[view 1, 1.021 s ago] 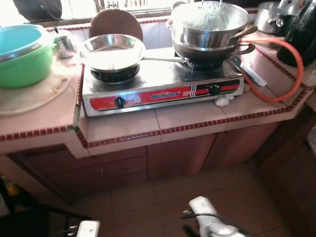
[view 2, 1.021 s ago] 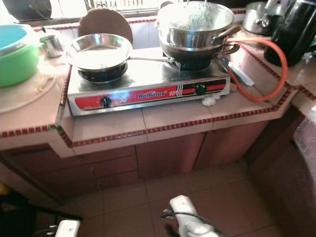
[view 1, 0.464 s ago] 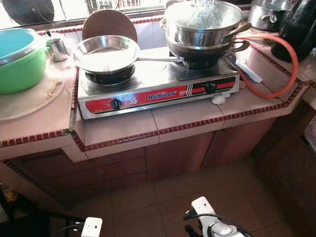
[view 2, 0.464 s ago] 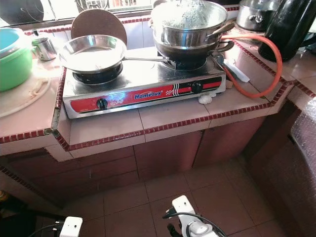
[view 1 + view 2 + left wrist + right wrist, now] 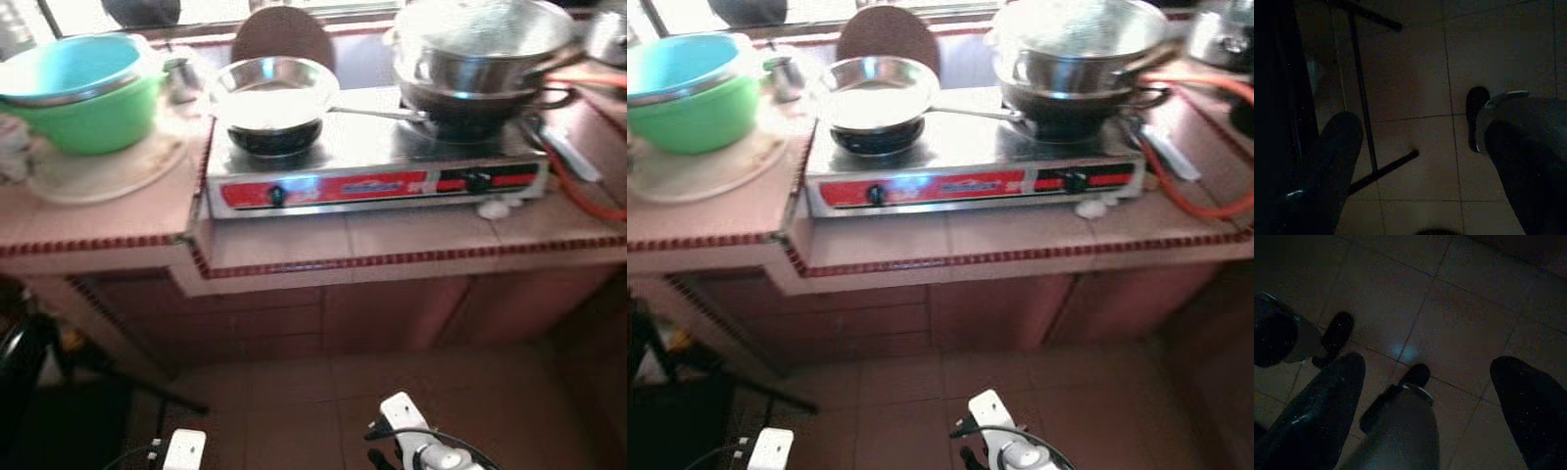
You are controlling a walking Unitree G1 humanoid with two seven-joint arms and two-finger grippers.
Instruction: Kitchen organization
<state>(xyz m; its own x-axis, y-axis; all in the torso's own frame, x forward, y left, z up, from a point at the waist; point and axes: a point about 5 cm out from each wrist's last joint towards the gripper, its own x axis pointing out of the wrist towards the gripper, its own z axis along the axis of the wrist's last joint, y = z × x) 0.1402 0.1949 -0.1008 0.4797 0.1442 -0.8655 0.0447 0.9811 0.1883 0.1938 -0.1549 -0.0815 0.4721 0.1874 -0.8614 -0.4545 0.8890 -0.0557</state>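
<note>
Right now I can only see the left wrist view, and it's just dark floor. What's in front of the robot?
Observer: A two-burner gas stove sits on a tiled counter straight ahead.
Operator: Is there anything on it?
Observer: A steel frying pan sits on the left burner. I can't tell whether the burner is lit.
Operator: What's my other hand doing?
Observer: The right gripper hangs open over the floor tiles, holding nothing.
</note>
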